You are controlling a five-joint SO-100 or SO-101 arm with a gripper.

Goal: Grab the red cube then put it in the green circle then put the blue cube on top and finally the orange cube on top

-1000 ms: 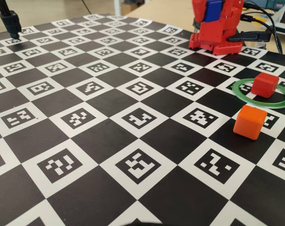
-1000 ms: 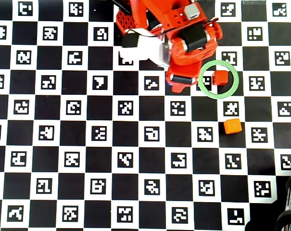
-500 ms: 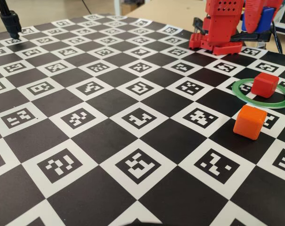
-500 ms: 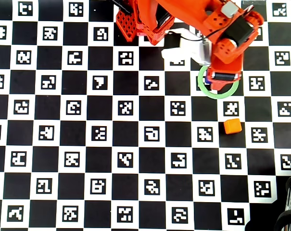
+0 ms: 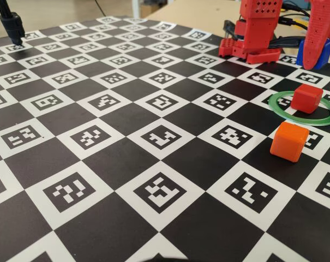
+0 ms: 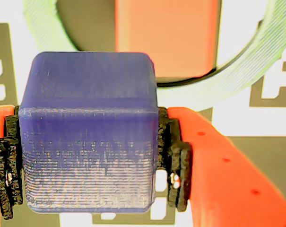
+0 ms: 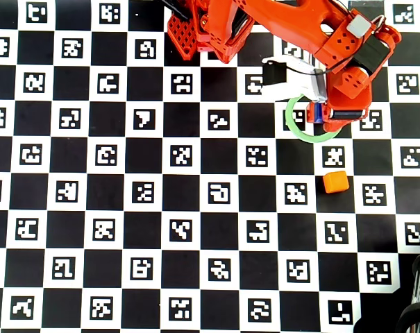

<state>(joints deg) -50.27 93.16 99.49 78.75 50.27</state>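
Small matte red cube (image 5: 307,97) sits inside thin flat green ring (image 5: 279,105). Small bright-orange cube (image 5: 289,141) outside ring, nearer fixed camera. Deep-blue cube (image 6: 88,132) between gripper (image 6: 91,158) pads, above ring.

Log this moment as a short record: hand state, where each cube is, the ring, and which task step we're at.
hand: shut on the blue cube, pads on its two sides
blue cube position: held in the air near the green circle, not yet on the red cube; exact alignment unclear
red cube: resting inside the green circle
orange cube: on the board outside the ring, nearer the camera in the fixed view
step: red placed; blue in transit; orange untouched
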